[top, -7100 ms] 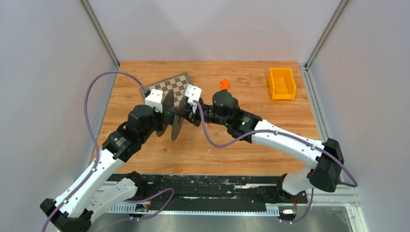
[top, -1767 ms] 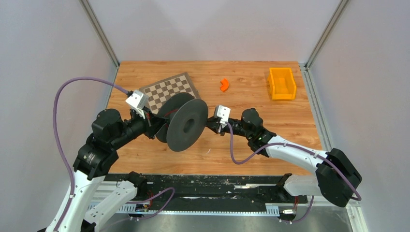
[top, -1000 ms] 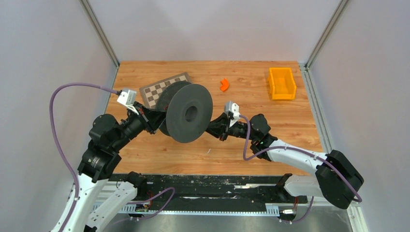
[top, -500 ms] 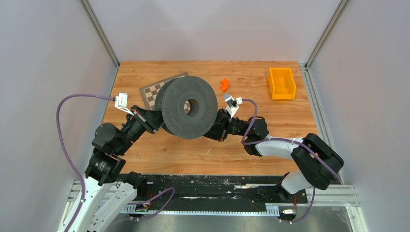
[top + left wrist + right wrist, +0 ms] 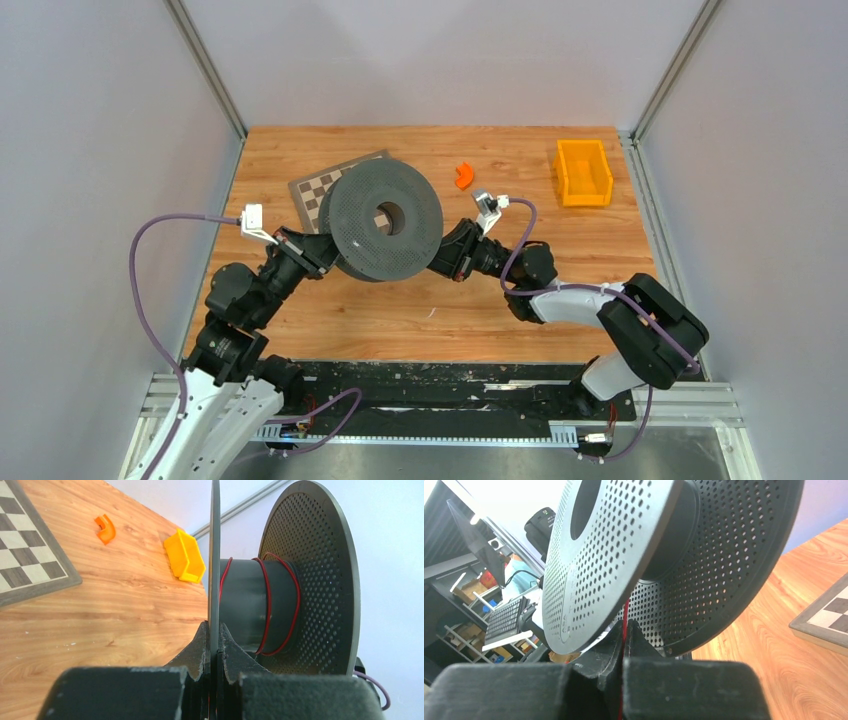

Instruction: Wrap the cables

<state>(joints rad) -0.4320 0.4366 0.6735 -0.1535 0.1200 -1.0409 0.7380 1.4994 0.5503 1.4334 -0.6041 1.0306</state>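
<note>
A black spool (image 5: 385, 220) with perforated flanges hangs above the table between my two arms, its flat face tilted up toward the top camera. My left gripper (image 5: 322, 250) is shut on the rim of one thin flange (image 5: 214, 555), seen edge-on in the left wrist view, where the gripper (image 5: 214, 627) pinches it. A few turns of the thin red cable (image 5: 269, 605) lie round the spool's core (image 5: 245, 605). My right gripper (image 5: 440, 262) sits just below the spool's right side, and in its wrist view this gripper (image 5: 625, 625) is shut on the red cable (image 5: 624, 613), which runs up between the flanges.
A chessboard (image 5: 312, 190) lies on the wooden table behind the spool, partly hidden by it. An orange curved piece (image 5: 463, 176) lies at the back middle and an orange bin (image 5: 583, 172) at the back right. Grey walls close in both sides.
The spool has risen, shifted slightly right and back, and tilted its face further up toward the camera. Both arms have stayed close on either side of it, grips unchanged.
</note>
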